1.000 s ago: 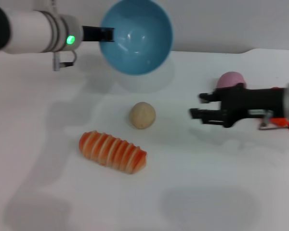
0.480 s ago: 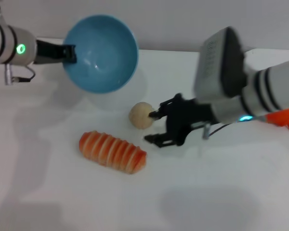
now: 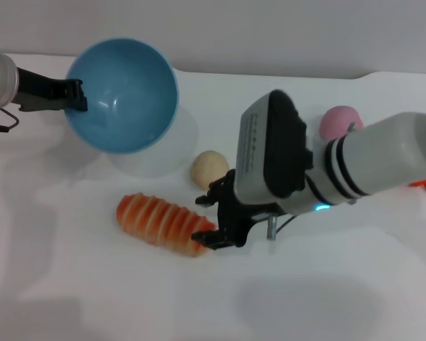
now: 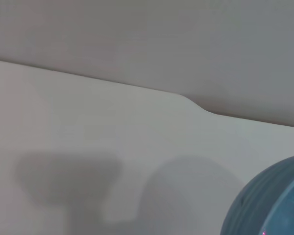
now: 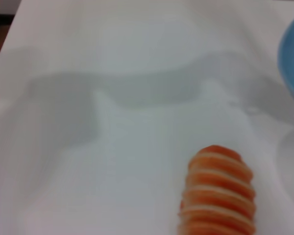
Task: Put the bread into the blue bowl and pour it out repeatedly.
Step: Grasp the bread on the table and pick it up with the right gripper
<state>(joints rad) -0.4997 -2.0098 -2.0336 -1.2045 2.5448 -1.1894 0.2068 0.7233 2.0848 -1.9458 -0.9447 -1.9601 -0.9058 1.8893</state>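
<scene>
Overhead, the white desk (image 3: 355, 284) carries everything. Largest, the blue bowl (image 3: 121, 96) hangs tilted above it, its rim clamped by the left gripper (image 3: 77, 96). Next, the bread (image 3: 165, 224) lies flat, the right gripper (image 3: 207, 219) spread apart at its end. Near lie a beige ball (image 3: 209, 169) and a pink ball (image 3: 339, 121).

Glossy smooth blue bowl (image 3: 121, 95) (plastic-looking), ridged bread (image 3: 166, 224), matt white table (image 3: 92, 284)
</scene>
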